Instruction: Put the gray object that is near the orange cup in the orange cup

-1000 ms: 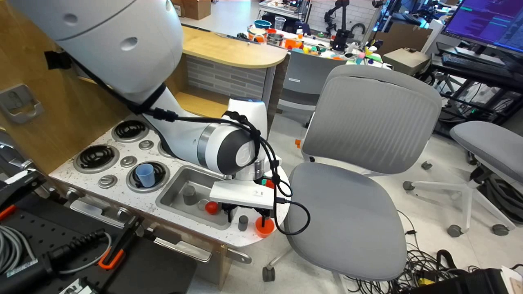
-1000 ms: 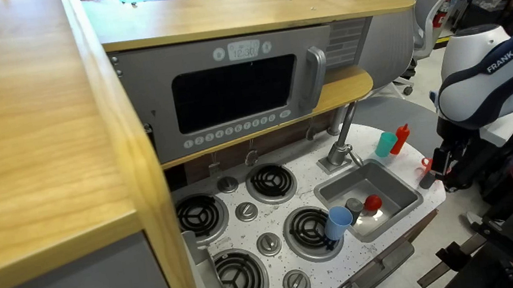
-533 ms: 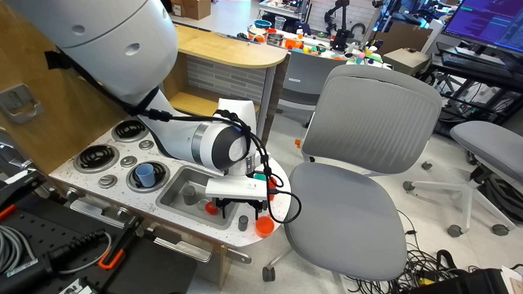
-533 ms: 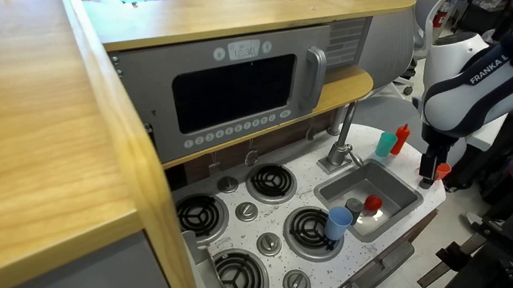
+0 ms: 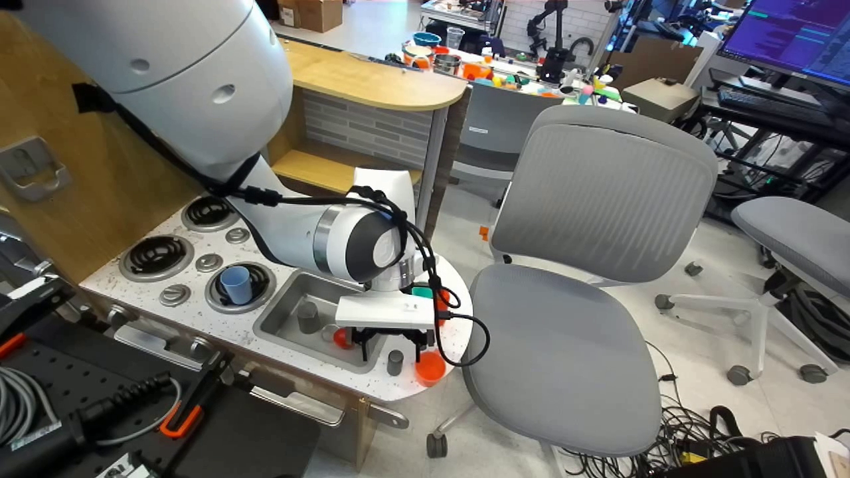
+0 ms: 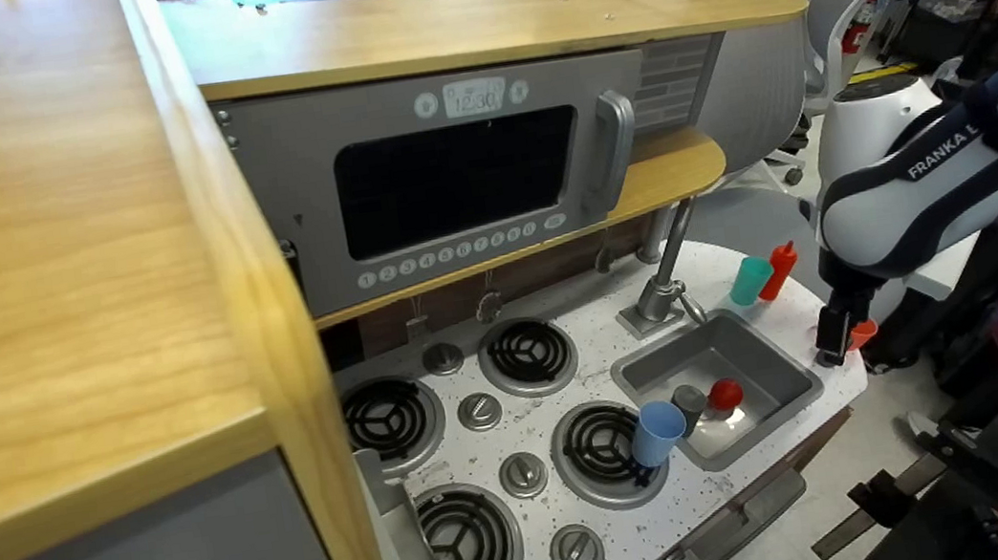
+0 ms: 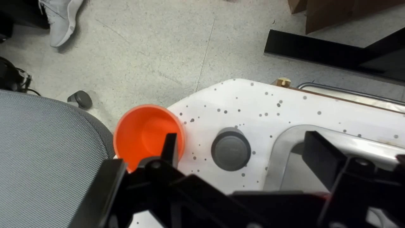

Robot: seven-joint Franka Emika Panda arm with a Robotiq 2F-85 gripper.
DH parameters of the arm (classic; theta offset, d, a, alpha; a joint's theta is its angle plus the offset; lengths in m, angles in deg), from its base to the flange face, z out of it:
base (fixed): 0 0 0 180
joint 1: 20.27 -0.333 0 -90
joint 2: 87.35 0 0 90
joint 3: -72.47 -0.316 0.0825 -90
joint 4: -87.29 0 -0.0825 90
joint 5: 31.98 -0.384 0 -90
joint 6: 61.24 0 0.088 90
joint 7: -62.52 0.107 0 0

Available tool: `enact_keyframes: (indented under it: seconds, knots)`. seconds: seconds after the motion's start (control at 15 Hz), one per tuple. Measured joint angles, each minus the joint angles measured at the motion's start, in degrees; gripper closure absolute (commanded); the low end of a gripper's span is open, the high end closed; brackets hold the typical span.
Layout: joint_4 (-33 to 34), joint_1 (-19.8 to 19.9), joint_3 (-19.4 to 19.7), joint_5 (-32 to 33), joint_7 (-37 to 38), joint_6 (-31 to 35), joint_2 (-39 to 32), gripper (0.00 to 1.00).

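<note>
The gray object [image 5: 395, 362] is a small dark cylinder standing on the white speckled counter between the sink and the orange cup; it also shows in the wrist view [image 7: 231, 150]. The orange cup [image 5: 430, 369] stands upright by the counter's rounded end, its inside visible in the wrist view [image 7: 142, 133]. My gripper [image 7: 241, 134] is open and empty, pointing down above the gray object. In the wrist view one finger overlaps the orange cup and one overlaps the sink corner, with the gray object between. In an exterior view the gripper [image 6: 832, 357] partly hides the gray object and cup.
The sink [image 5: 282, 318] beside the gripper holds another gray cylinder [image 5: 308, 317] and a red ball [image 6: 724, 395]. A blue cup [image 5: 236, 284] sits on a burner. A teal cup [image 6: 751, 280] and red bottle [image 6: 778, 271] stand behind. A gray chair [image 5: 564, 358] adjoins the counter end.
My gripper has moved away from over the orange cup toward the sink, to above the gray object, then settled slightly lower. It stays open. The gray object and cup have not moved.
</note>
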Motion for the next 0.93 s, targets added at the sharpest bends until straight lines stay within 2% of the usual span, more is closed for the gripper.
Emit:
enact_keyframes:
  seconds: [0.47,0.67,0.93]
  knots:
    - [0.7,-0.1,0.0,0.0,0.0,0.0,-1.0,0.0]
    - [0.9,-0.1,0.0,0.0,0.0,0.0,-1.0,0.04]
    - [1.0,-0.1,-0.1,0.0,0.0,0.0,-1.0,0.4]
